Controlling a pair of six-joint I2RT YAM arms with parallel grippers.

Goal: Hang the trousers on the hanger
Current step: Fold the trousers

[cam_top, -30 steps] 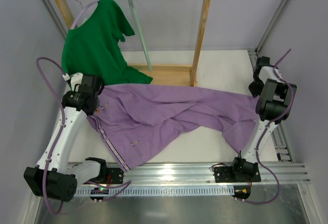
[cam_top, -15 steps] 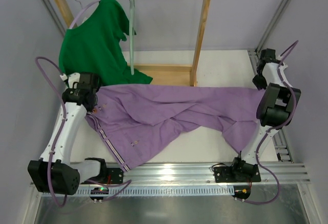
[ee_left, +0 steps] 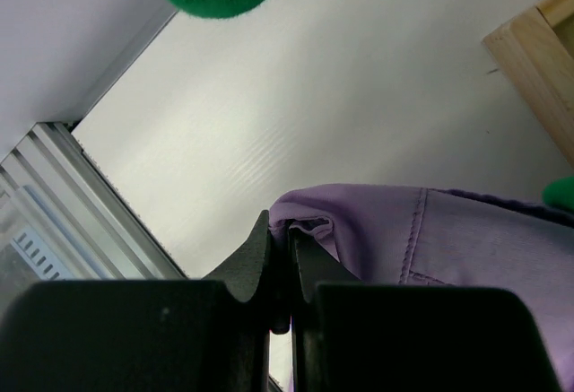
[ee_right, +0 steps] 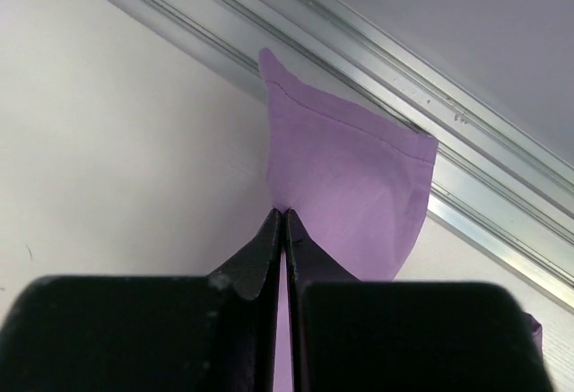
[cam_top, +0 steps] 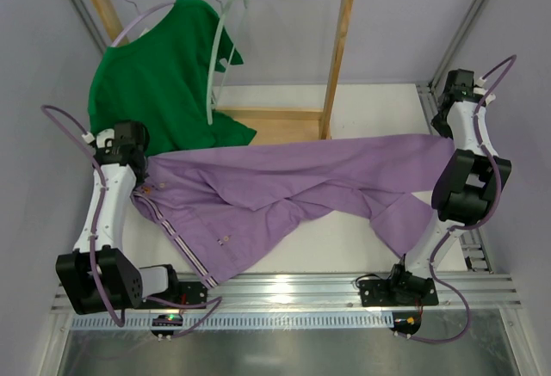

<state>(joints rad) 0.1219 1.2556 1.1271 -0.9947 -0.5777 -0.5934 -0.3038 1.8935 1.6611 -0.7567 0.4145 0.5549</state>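
The lilac trousers hang stretched across the table between my two arms, and their lower folds rest on the tabletop. My left gripper is shut on the waistband corner; in the left wrist view the fabric is pinched between the fingertips. My right gripper is shut on a leg end, and that purple hem rises from the closed tips. The pale grey-green hanger dangles edge-on from the wooden rail, behind the trousers and beside the green shirt.
A wooden rack stands at the back, its base just behind the trousers. A dark green T-shirt hangs on its left side, close to my left arm. Aluminium rails line the right and near edges. Grey walls close in both sides.
Both arms moved outward and away, pulling the trousers taut and lifting their top edge. The right gripper closed fully on the leg end. The hanger swung to the left.
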